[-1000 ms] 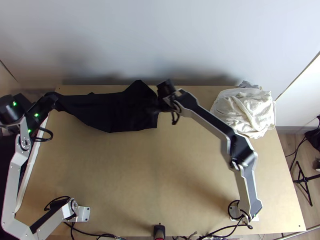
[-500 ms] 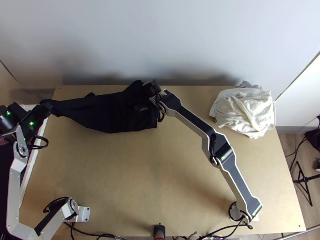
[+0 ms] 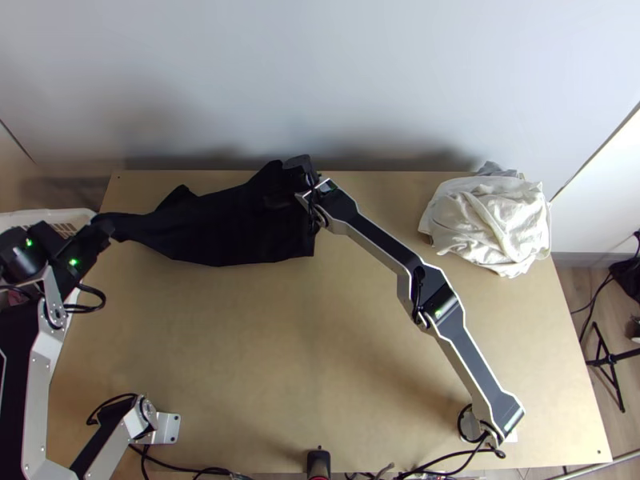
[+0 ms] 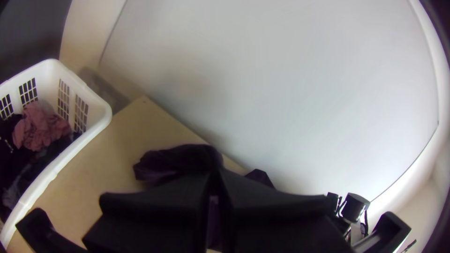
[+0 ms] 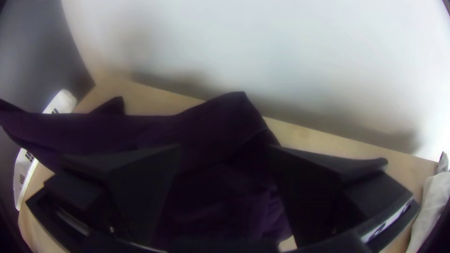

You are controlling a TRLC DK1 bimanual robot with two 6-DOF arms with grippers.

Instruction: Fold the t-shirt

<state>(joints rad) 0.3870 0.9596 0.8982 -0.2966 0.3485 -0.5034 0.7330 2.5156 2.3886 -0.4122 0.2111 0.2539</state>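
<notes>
ok so the black tee [image 3: 216, 236] is lying rumpled along the far side of the table [image 3: 320, 336], narrowing to a twisted strip on the L. L gripper [image 3: 106, 226] is clamped on that narrow end, near the white basket [image 4: 96, 96] w/ clothes in it. R gripper [image 3: 280, 196] has its fingers spread wide rt over the tee's other end. Pile of white cloth [image 3: 488, 224] sits well apart, far R btw.

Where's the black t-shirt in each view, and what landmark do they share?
Top view: black t-shirt upper left, running from left gripper to under right gripper.
Left wrist view: t-shirt between left gripper's fingers, bunched just beyond.
Right wrist view: t-shirt between right gripper's spread fingers, stretching towards the basket.
Shared landmark: white laundry basket beside the table.
</notes>
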